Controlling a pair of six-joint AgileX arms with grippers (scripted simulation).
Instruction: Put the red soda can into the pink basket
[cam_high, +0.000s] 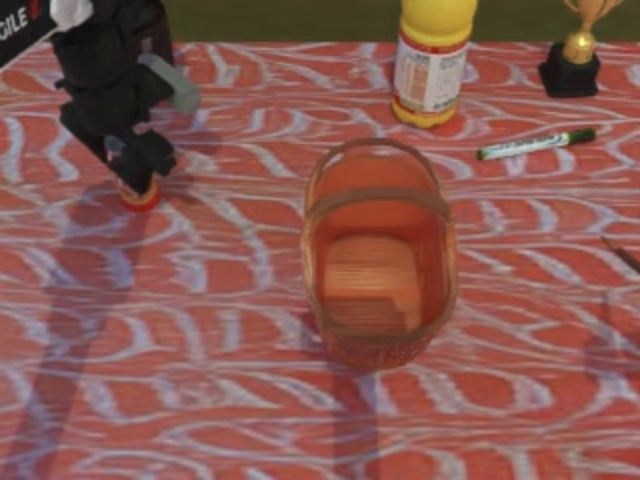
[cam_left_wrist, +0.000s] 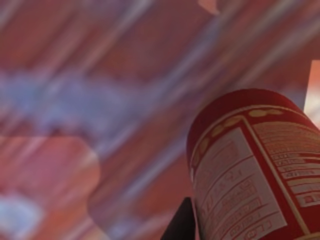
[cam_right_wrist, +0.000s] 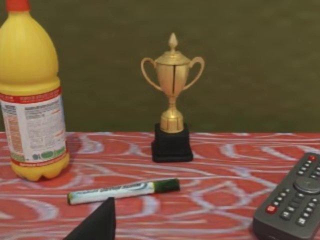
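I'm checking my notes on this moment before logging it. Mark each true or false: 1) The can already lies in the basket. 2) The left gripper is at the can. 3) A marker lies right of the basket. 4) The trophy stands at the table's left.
1) False: the red soda can stands on the table, left of the empty pink basket.
2) True: the left gripper is over it.
3) True: the marker.
4) False: the trophy stands at the back right.

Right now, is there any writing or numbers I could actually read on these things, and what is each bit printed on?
"GILE", black letters cut off at the top view's edge, on the left arm above the left gripper.
Red soda can: panel of print, too blurred to read.
Yellow bottle: label text too small to read.
Green marker: barrel print illegible.
Remote: button marks unreadable.
Trophy: no writing.
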